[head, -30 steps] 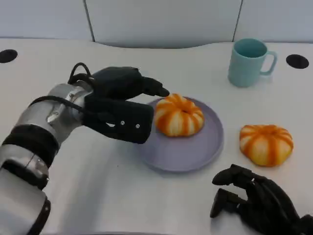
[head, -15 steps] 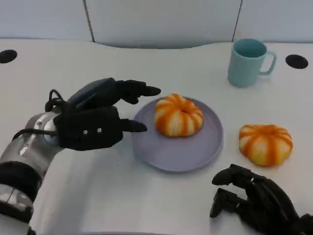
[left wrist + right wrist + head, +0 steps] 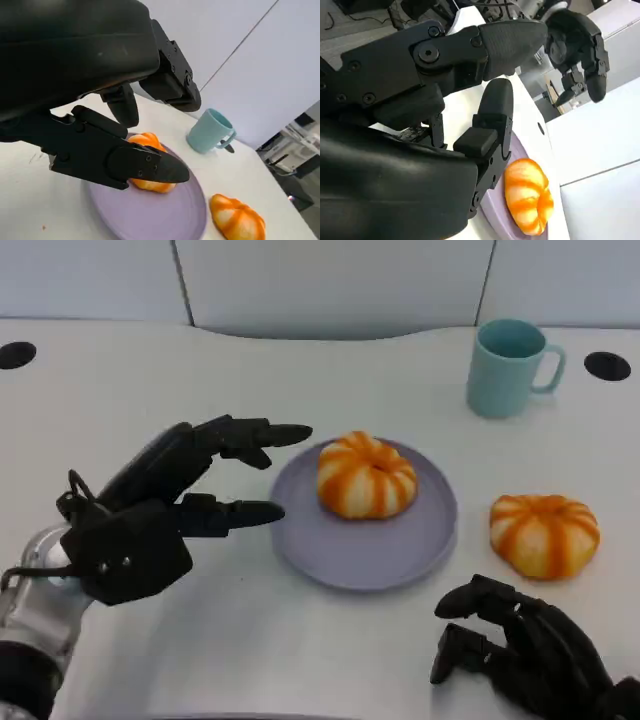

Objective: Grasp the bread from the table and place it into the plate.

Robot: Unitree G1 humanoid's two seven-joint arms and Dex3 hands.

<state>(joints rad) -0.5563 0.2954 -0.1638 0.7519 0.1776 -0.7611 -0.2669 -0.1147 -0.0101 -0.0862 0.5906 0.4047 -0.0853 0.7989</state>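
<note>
Your left hand (image 3: 160,515) is spread open and empty beside the plate (image 3: 365,555), one bread (image 3: 366,476) in, so clear it sideways.

Lavender plate (image 3: 430,540) on white table (image 3: 300,360). Two buns (image 3: 366,476) (image 3: 544,534), orange with pale stripes (pumpkin-like). Teal mug (image 3: 506,368); black hands (image 3: 150,525) (image 3: 530,655).

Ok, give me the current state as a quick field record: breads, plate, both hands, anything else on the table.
bread on plate: sits on the purple plate, toward its far side
second bread: on the table, beside the plate, on the robot's right
left hand: open, fingers apart, beside the plate, holds nothing
right hand: near table edge, fingers curled, holds nothing
mug: teal, upright, beyond the plate
</note>
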